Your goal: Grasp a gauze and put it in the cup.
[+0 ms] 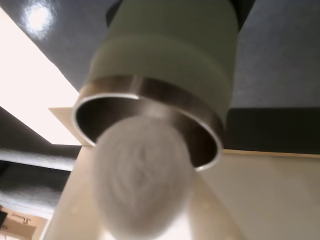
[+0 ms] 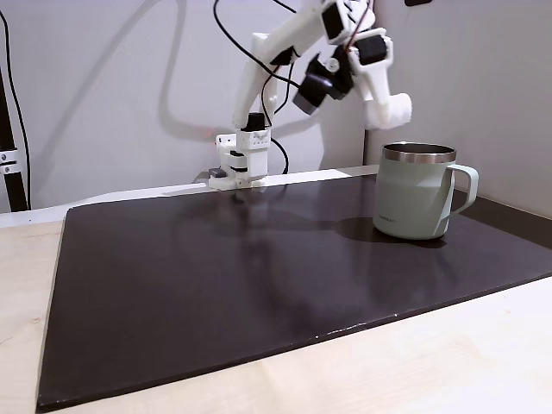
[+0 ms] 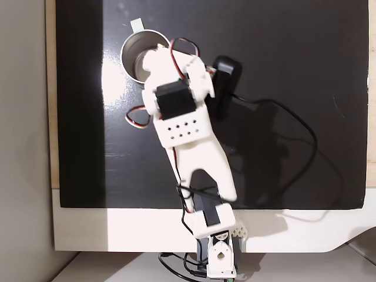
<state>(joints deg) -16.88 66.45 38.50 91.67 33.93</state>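
The gripper point(image 2: 398, 110), closed on the gauze point(image 1: 142, 175), hangs just above the cup's point(image 2: 414, 203) steel rim near the mat's point(image 2: 216, 285) far right corner, the opening directly beneath.

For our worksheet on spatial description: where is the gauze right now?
In the wrist view the gauze fills the lower centre, just in front of the cup's steel rim; in a fixed view it hangs above the cup, right of centre.

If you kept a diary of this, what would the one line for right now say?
phase: carry | gripper: shut on gauze, above cup | cup: upright on dark mat | gauze not yet in cup
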